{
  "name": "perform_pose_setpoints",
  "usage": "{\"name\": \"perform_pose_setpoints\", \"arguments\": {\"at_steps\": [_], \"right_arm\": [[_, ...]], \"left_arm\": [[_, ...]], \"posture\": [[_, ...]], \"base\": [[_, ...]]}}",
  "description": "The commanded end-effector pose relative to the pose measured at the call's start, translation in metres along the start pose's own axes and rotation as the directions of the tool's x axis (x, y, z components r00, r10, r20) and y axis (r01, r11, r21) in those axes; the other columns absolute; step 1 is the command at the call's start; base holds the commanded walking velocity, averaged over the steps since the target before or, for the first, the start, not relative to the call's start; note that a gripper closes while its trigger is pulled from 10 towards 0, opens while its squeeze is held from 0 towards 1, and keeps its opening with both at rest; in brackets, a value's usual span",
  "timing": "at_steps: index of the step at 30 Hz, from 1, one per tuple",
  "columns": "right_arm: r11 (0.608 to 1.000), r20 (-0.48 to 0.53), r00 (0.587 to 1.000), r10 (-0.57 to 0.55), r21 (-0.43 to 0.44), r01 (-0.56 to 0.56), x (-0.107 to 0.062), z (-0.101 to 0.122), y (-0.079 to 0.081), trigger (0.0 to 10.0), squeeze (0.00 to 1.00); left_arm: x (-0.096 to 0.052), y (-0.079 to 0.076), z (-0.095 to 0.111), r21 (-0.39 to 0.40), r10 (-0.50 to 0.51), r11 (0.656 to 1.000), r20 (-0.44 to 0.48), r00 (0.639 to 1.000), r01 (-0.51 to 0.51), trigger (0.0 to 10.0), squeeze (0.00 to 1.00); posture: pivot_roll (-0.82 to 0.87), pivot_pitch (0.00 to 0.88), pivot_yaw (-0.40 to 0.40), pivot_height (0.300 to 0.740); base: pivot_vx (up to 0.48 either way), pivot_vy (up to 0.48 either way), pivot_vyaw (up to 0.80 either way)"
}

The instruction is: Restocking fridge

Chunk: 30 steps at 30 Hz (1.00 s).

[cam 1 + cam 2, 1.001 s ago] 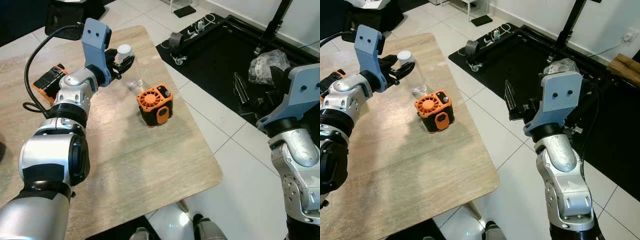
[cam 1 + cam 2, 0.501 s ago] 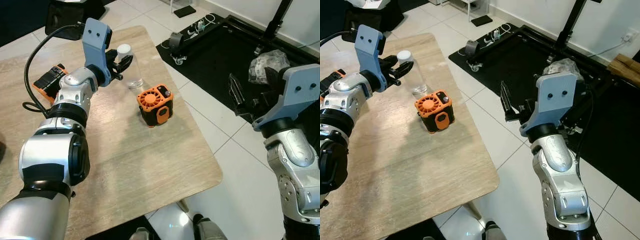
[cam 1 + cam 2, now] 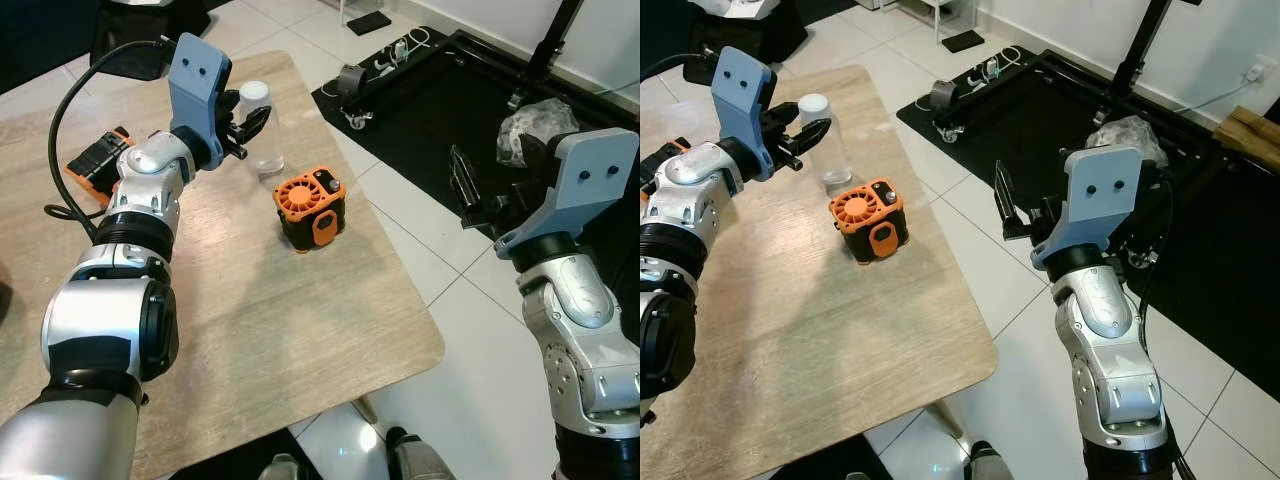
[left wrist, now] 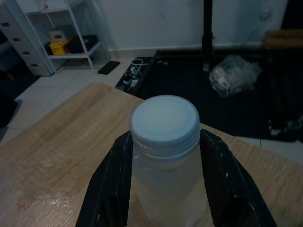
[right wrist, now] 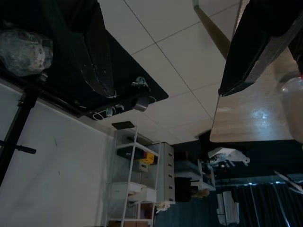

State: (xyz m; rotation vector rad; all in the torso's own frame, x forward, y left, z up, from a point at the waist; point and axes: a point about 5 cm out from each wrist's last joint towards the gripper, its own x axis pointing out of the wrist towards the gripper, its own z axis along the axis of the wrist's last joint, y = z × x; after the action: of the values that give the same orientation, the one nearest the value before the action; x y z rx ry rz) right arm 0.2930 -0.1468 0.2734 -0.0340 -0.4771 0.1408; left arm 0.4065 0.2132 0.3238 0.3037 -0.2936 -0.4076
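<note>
I have the left gripper (image 4: 165, 189) up at the far end of the surface (image 3: 300, 330), its jaws closed on the bottle (image 3: 260, 130), just under the white cap (image 4: 164, 120). The bottle stands upright near the far edge, with the orange fan (image 3: 311, 209) just beside it on the near side. From the wrist view the two fingers (image 4: 113, 184) flank the neck evenly; both pads already touch the plastic.

The step in hand, as I judge it, is to lift the gripped bottle before carrying it to the fridge. I want to lift slowly and squarely, so both pads stay on the body together and it does not tip or skate toward the edge. The walls look thin and clear, so I expect them to give under pressure; I'd squeeze only enough to hold it. Gripping a little below the cap's ridge should keep it from slipping down on the lift. I lift straight up first, clear of the fan, then swing away.

The right gripper (image 3: 1012, 210) waits off the surface over the tiled floor (image 3: 970, 250), jaws apart and empty.
</note>
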Motion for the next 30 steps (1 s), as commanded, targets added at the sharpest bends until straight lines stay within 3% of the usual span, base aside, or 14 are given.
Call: {"name": "perform_pose_setpoints", "arguments": {"at_steps": [1,2,4,7,11,18,25,27,30], "right_arm": [[1.000,0.002,1.000,0.003,-0.002,-0.003,-0.001,-0.002,0.001,10.0,0.00],[1.000,0.003,1.000,0.006,0.002,-0.006,-0.001,-0.003,0.003,10.0,0.00],[1.000,0.002,1.000,0.010,0.008,-0.010,0.000,-0.005,0.004,10.0,0.00],[1.000,0.000,1.000,0.013,0.011,-0.013,0.001,-0.008,0.005,10.0,0.00],[1.000,-0.002,1.000,0.016,0.013,-0.016,0.001,-0.010,0.005,10.0,0.00],[0.999,-0.013,1.000,0.026,0.021,-0.026,-0.001,-0.016,0.008,10.0,0.00],[0.999,-0.025,0.999,0.039,0.031,-0.039,-0.002,-0.022,0.012,10.0,0.00],[0.998,-0.032,0.998,0.049,0.038,-0.048,-0.001,-0.027,0.014,10.0,0.00],[0.998,-0.037,0.998,0.053,0.041,-0.052,-0.001,-0.029,0.015,10.0,0.00]], "left_arm": [[-0.008,0.015,0.013,0.017,0.056,0.998,0.055,0.997,-0.057,10.0,0.00],[-0.011,0.014,0.015,0.005,0.064,0.998,0.077,0.995,-0.064,10.0,0.00],[-0.017,0.011,0.016,0.061,0.100,0.992,0.099,0.990,-0.106,10.0,0.00],[-0.025,0.004,0.015,0.033,0.143,0.988,0.121,0.982,-0.148,10.0,0.00],[-0.033,-0.003,0.017,0.051,0.177,0.981,0.136,0.975,-0.186,10.0,0.00],[-0.058,-0.033,0.015,0.014,0.243,0.969,0.124,0.962,-0.247,10.0,0.00],[-0.084,-0.052,0.003,0.032,0.338,0.940,0.025,0.941,-0.339,10.0,0.00],[-0.101,-0.068,-0.010,0.033,0.398,0.917,-0.043,0.917,-0.396,10.0,0.00],[-0.108,-0.074,-0.016,0.041,0.428,0.904,-0.075,0.901,-0.426,10.0,0.00]], "posture": [[-0.16,0.235,0.044,0.740],[-0.15,0.229,0.045,0.740],[-0.14,0.225,0.047,0.740],[-0.13,0.218,0.050,0.740],[-0.12,0.218,0.051,0.740],[-0.09,0.209,0.057,0.740],[-0.06,0.200,0.058,0.740],[-0.05,0.193,0.054,0.740],[-0.05,0.191,0.049,0.740]], "base": [[0.000,0.000,0.00],[0.000,0.000,0.00],[0.000,0.000,0.00],[0.000,0.000,0.00],[0.000,0.000,0.00],[0.000,0.000,0.00],[0.000,0.000,0.00],[0.000,0.000,0.00],[0.000,0.000,0.00]]}}
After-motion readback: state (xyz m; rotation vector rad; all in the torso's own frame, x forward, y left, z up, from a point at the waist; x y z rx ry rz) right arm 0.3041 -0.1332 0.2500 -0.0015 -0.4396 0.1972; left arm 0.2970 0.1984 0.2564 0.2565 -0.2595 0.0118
